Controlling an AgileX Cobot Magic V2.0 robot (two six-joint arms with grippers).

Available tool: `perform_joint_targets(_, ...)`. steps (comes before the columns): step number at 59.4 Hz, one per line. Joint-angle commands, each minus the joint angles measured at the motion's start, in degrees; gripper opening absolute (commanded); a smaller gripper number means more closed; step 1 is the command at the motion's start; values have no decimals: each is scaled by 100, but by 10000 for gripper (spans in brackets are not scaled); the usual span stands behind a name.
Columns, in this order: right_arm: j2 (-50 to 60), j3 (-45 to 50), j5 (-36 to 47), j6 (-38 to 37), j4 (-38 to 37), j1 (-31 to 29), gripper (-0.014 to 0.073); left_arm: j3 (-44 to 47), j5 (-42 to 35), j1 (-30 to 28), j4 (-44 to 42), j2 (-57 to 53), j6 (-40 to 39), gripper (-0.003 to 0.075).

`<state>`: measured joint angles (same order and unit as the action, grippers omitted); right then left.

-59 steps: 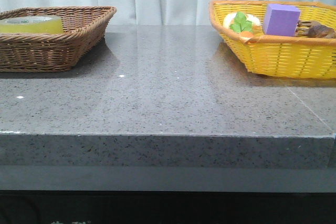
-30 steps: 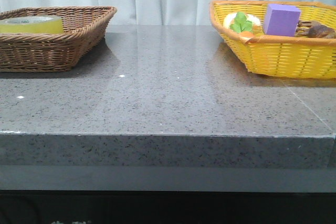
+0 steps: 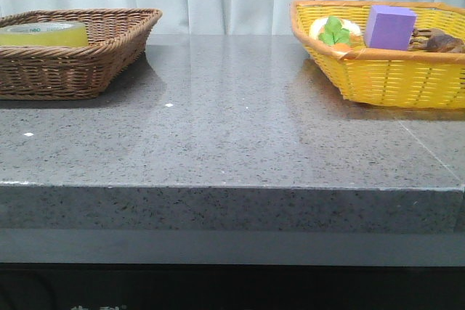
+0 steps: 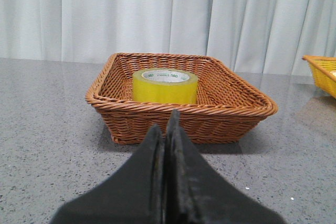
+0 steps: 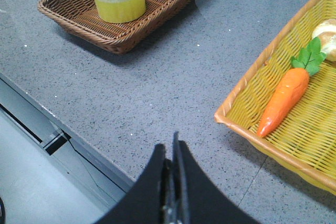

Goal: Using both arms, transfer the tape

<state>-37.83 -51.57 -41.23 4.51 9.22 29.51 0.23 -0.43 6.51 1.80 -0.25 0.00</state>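
Note:
The yellow tape roll (image 3: 43,33) lies flat in a brown wicker basket (image 3: 87,70) at the table's left back. It also shows in the left wrist view (image 4: 165,86) and in the right wrist view (image 5: 119,0). My left gripper (image 4: 165,124) is shut and empty, low over the table, a short way in front of that basket (image 4: 231,114). My right gripper (image 5: 170,148) is shut and empty, above the table's front edge, far from the tape. Neither arm shows in the front view.
A yellow wicker basket (image 3: 385,74) stands at the right back with a purple block (image 3: 389,27), a toy carrot (image 5: 283,100), a pale round item and a brown item. The grey stone table (image 3: 232,128) has a front edge near my right gripper.

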Motion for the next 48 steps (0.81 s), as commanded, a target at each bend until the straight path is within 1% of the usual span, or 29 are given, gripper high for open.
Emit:
perform_joint_targets(1,-9,-148,429,-18,35,-30,-67,37,-507,43,59,-111,31,-20)
perform_joint_targets(28,-9,-148,442,-18,35,-30,-67,37,-507,43,59,-102,31,-20)
perform_joint_targets(33,185,-5,503,-18,30,-61,-67,37,-507,43,59,-102,31,-20)
perform_joint_targets(41,795,665,1194,-12,50,-625,-67,37,-507,43,59,-102,31,-20)
perform_joint_targets(48,1592,1651,2107,-12,50,-1299,-67,37,-507,43,59,-102,31,-20)
